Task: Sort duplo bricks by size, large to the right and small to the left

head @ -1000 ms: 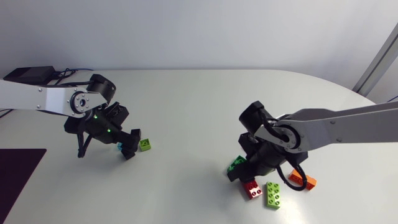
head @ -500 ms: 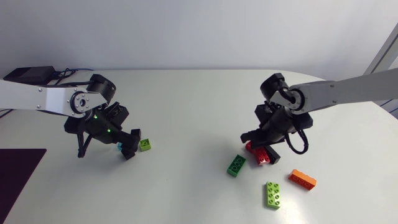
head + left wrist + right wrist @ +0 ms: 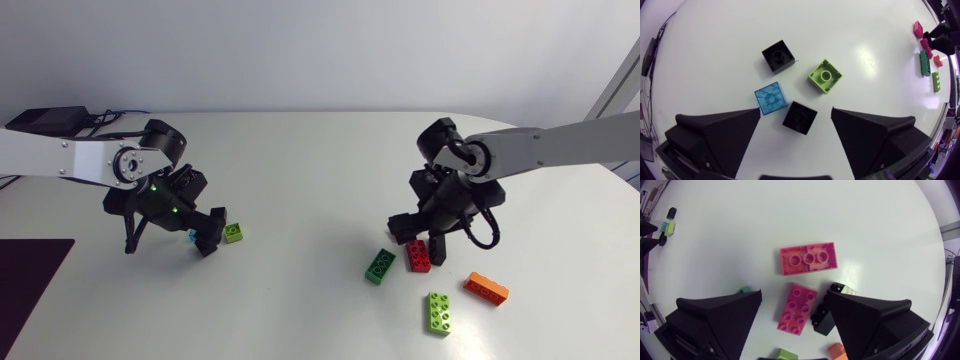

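My right gripper (image 3: 420,243) hangs open just above the table at the centre right. A red large brick (image 3: 796,309) lies studs up between its fingers, untouched, and shows in the head view as the red brick (image 3: 418,256). Ahead of the gripper lies a second red brick (image 3: 807,259), hollow side up. A black brick (image 3: 829,315) rests beside one finger. At the left, my left gripper (image 3: 795,110) is open over a small black brick (image 3: 800,118), with a small blue brick (image 3: 771,98), a small lime brick (image 3: 824,76) and another black one (image 3: 777,56) ahead.
A large green brick (image 3: 379,265), a large lime brick (image 3: 438,312) and an orange brick (image 3: 486,289) lie in front of the right gripper. The small lime brick (image 3: 233,232) sits beside the left gripper (image 3: 207,238).
My right arm carried the red brick back and to the right, away from the front bricks, then opened; the brick now lies on the table. The left arm has not moved.
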Controlling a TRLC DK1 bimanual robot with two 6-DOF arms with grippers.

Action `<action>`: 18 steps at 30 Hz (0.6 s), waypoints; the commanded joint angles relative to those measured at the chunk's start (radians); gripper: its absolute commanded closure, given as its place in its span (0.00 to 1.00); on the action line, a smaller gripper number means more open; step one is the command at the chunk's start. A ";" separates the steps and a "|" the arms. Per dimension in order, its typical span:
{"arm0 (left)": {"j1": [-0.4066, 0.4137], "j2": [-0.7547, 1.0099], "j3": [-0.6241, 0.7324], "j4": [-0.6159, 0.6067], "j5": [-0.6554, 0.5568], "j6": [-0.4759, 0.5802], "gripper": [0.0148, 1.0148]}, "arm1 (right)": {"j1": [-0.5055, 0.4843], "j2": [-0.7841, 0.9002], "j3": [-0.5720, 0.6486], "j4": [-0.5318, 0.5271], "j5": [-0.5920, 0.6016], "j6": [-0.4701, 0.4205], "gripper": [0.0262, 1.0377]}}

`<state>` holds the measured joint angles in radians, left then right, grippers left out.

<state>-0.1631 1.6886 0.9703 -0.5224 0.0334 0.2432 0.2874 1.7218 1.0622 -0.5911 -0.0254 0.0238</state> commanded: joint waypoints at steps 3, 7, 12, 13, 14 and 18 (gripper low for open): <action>0.008 -0.010 -0.030 0.001 0.003 0.013 0.03 | 0.127 -0.077 -0.033 -0.047 0.001 0.070 0.04; 0.008 -0.010 -0.030 0.001 0.005 0.013 0.03 | 0.233 -0.099 -0.065 -0.059 0.001 0.128 0.04; 0.008 -0.017 -0.038 0.002 0.005 0.013 0.03 | 0.279 -0.065 -0.094 -0.033 0.004 0.148 0.04; 0.010 -0.017 -0.039 0.002 0.005 0.013 0.03 | 0.286 -0.057 -0.097 -0.030 0.004 0.151 0.04; 0.010 -0.017 -0.041 0.002 0.005 0.013 0.03 | 0.295 -0.057 -0.100 -0.029 0.004 0.160 0.04; 0.011 -0.021 -0.047 0.004 0.005 0.015 0.03 | 0.322 -0.054 -0.117 -0.018 0.004 0.176 0.04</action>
<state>-0.1631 1.6867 0.9459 -0.5217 0.0334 0.2432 0.5922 1.6413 0.9749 -0.6174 -0.0257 0.1661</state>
